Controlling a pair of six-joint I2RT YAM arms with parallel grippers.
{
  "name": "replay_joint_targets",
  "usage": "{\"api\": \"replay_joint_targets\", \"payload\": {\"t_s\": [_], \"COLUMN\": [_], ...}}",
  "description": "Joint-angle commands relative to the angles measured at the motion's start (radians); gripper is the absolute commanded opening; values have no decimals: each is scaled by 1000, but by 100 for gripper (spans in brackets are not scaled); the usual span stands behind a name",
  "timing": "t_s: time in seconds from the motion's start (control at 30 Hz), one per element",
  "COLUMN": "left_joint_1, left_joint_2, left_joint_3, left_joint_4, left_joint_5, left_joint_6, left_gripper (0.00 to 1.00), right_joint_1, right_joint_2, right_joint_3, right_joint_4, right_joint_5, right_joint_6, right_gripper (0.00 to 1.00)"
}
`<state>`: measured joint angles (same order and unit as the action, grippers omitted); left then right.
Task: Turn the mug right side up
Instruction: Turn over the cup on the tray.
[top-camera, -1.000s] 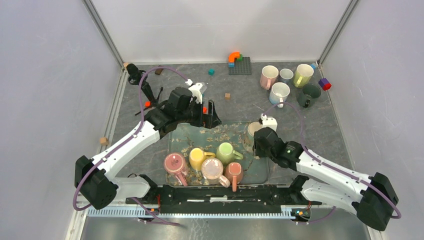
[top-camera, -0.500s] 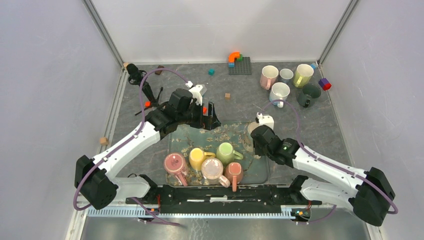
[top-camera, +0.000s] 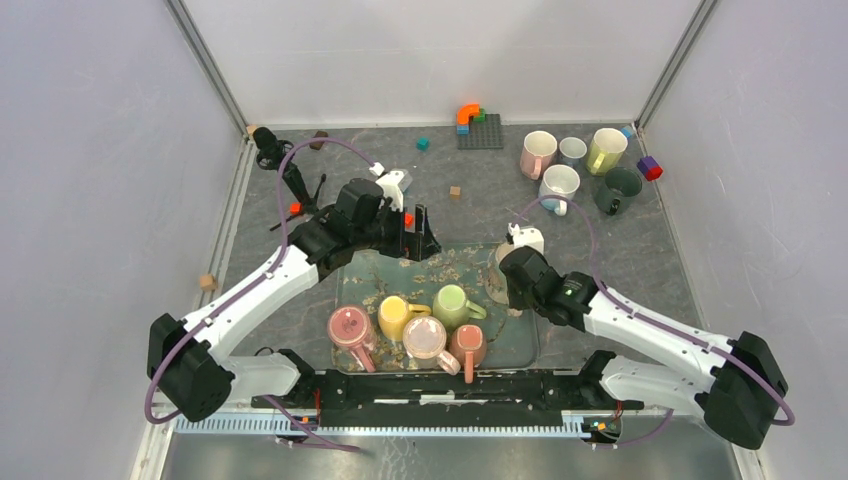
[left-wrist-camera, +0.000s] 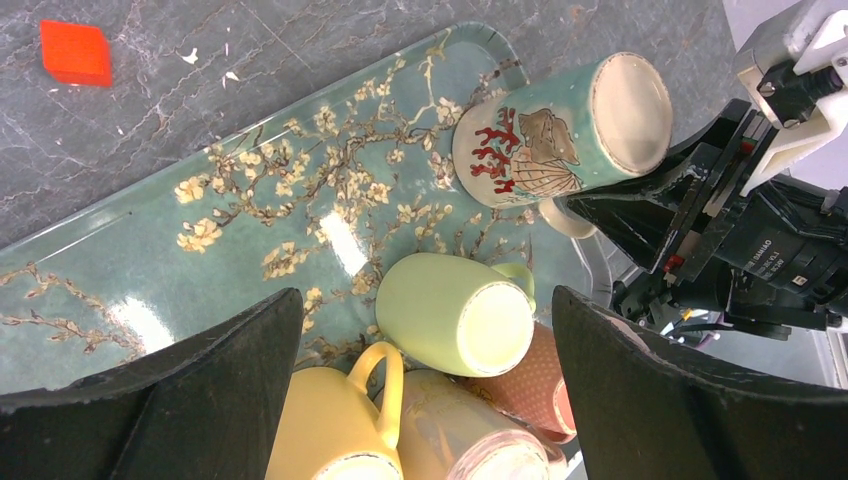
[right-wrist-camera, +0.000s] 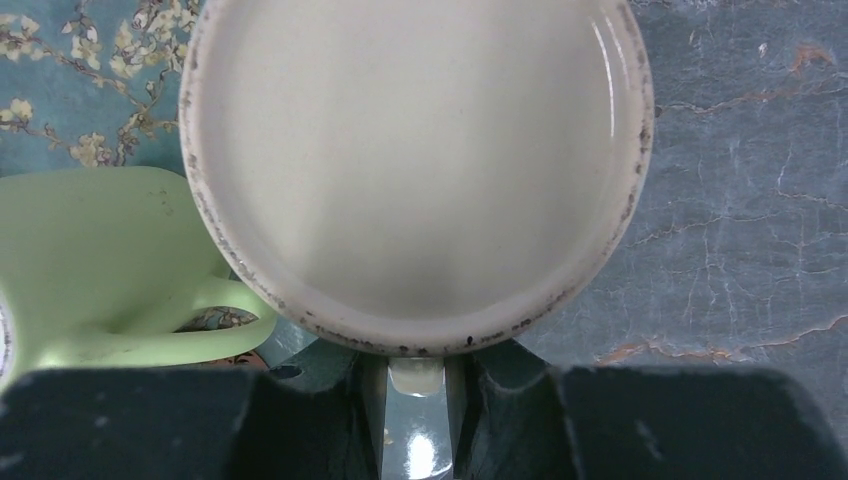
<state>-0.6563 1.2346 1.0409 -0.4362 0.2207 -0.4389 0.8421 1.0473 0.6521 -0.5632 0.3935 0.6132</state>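
A teal mug (left-wrist-camera: 560, 130) with red coral and shell pictures stands tilted at the right end of the blossom-patterned tray (left-wrist-camera: 250, 230), its flat cream end up. My right gripper (right-wrist-camera: 415, 385) is shut on its handle (right-wrist-camera: 415, 372), with the mug's cream round face (right-wrist-camera: 415, 160) filling the right wrist view. In the top view the mug (top-camera: 497, 262) sits at the tray's right edge (top-camera: 370, 270), with the right gripper (top-camera: 508, 280) against it. My left gripper (top-camera: 418, 235) hangs open and empty over the tray's far edge, its jaws wide apart above the other mugs.
Several mugs lie upside down at the tray's near side: pink (top-camera: 349, 326), yellow (top-camera: 396, 316), green (top-camera: 455, 303), pale pink (top-camera: 425, 338) and salmon (top-camera: 467, 345). Upright mugs (top-camera: 558, 185) stand at the back right. A brick plate (top-camera: 480, 128) and small blocks lie at the back.
My right gripper has stayed almost in place with the mug's handle in it. The left arm has barely moved.
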Motion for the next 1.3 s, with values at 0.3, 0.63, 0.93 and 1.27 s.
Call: {"api": "replay_joint_targets", "payload": {"t_s": [0.3, 0.63, 0.93, 1.27], "left_joint_1": [19, 99, 124, 132], "left_joint_2": [-55, -70, -72, -36], "left_joint_3": [-8, -51, -113, -190], "left_joint_4": [79, 204, 397, 699], "left_joint_5": [47, 199, 312, 362], "left_joint_6": [-77, -215, -391, -613], "left_gripper": [100, 100, 100, 100], "right_joint_1": [-87, -229, -324, -342], "right_joint_2": [-13, 17, 65, 120], "right_joint_3": [166, 233, 243, 228], "right_joint_4": [193, 408, 731, 1060], "right_joint_5": [-123, -352, -543, -678], "right_joint_6": [-78, -64, 96, 313], "right_gripper": [0, 0, 0, 0]}}
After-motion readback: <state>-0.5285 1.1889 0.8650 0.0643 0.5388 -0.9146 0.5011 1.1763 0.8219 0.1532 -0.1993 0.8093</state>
